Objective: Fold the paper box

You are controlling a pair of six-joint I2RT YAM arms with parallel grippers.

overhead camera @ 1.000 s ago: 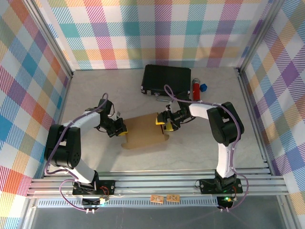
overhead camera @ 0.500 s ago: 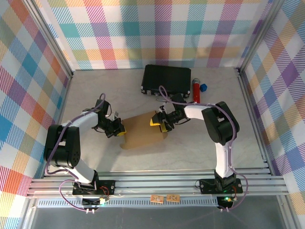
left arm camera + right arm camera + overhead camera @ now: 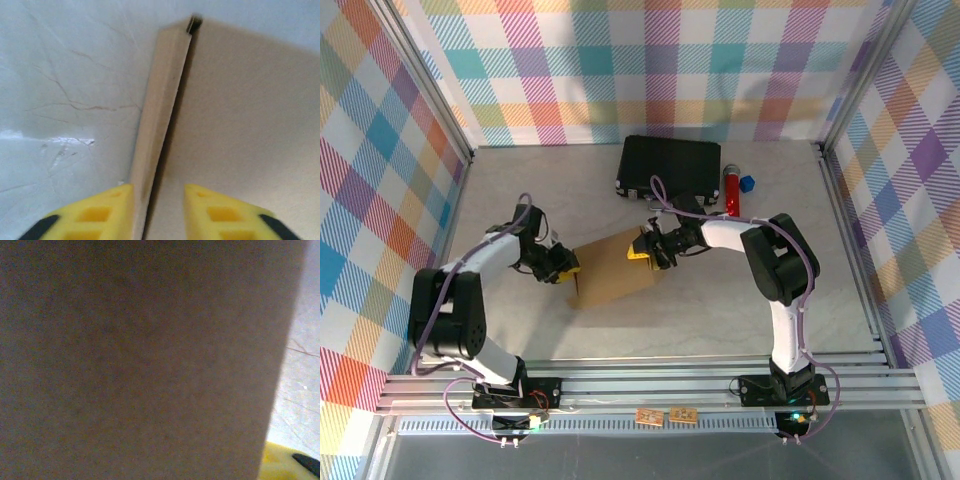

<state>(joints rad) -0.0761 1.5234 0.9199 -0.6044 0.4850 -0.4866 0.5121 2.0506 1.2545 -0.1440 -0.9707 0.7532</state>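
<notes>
Up close, we see the left gripper (image 3: 159, 195) with its yellow fingers (image 3: 100, 212) parted. A raised flap edge of the paper box (image 3: 250, 125) stands between them, against one finger. Our right gripper (image 3: 642, 250) meets the box's opposite end, and we cannot tell whether it pinches. The box lies mid-table (image 3: 520, 330), its inside hidden. Behind it, a black case (image 3: 672, 168) lies shut.

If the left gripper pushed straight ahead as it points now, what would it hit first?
The paper box: its raised side flap sits between the left gripper's parted fingers, so it would likely slide along that.
</notes>
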